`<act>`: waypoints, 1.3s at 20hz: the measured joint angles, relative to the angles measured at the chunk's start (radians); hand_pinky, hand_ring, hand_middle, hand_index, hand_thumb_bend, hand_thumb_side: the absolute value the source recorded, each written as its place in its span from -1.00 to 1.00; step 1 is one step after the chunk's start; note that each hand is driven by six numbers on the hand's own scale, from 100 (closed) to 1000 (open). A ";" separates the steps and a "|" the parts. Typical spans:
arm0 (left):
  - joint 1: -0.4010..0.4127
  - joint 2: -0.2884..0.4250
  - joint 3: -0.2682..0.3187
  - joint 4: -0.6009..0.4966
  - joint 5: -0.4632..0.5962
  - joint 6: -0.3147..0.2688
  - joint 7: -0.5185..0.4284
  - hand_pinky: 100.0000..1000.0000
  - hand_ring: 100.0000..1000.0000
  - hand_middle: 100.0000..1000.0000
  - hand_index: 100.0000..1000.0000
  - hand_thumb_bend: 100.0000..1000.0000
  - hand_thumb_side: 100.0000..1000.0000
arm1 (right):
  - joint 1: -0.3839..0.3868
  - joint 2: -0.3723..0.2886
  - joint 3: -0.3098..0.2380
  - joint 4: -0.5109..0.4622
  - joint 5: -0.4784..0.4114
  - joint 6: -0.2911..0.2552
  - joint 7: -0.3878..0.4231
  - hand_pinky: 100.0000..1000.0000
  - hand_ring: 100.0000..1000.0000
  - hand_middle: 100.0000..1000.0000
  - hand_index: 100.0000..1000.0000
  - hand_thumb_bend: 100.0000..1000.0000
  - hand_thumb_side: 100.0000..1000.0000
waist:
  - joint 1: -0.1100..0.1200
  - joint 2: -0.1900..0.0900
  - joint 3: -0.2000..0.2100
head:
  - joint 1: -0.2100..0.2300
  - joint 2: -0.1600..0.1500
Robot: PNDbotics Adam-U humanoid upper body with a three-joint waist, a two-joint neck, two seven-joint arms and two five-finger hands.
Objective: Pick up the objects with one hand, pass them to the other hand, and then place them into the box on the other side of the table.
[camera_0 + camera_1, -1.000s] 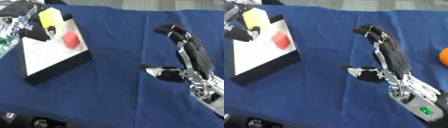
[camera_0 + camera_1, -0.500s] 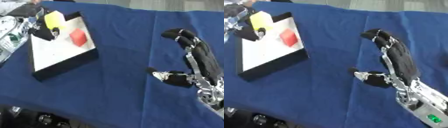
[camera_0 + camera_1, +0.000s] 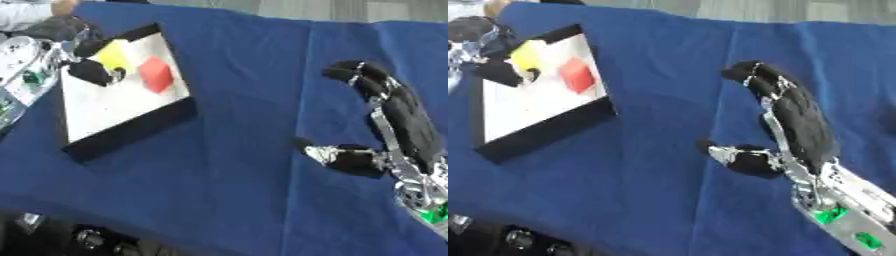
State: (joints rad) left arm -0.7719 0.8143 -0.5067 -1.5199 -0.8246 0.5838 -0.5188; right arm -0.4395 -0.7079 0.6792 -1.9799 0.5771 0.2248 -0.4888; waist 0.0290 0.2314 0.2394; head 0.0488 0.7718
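Note:
A black-rimmed box [image 3: 131,131] with a white floor lies at the left of the blue table. A red cube [image 3: 156,74] rests inside it, near its far end. My left hand [image 3: 89,71] reaches over the box's far left corner, fingers and thumb opening to let go of a yellow block [image 3: 114,54] just left of the red cube. I cannot tell whether the block touches the floor of the box. At the right, my right hand [image 3: 802,117] hovers over the cloth, open and holding nothing, fingers pointing away and thumb out to the left.
The blue cloth [image 3: 236,60] covers the whole table between the box and my right hand. Its front edge runs along the bottom left, with dark equipment [image 3: 87,239] below it. The silver forearm [image 3: 842,205] of the right arm fills the lower right corner.
The whole picture has shifted, so the camera has moved. The left hand with the yellow block has come slightly nearer the red cube. The right hand stays open.

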 measured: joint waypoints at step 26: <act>-0.039 0.014 0.134 -0.372 0.429 0.107 0.192 0.69 0.42 0.26 0.49 -1.00 -0.65 | 0.097 -0.131 -0.143 -0.001 -0.074 -0.019 0.008 0.60 0.58 0.48 0.59 0.29 -0.69 | 0.000 -0.002 -0.024 | -0.156 0.000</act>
State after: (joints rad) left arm -0.8107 0.8281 -0.3723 -1.8921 -0.3957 0.6905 -0.3264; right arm -0.3428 -0.8388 0.5365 -1.9808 0.5032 0.2057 -0.4808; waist 0.0290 0.2298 0.2155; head -0.1071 0.7719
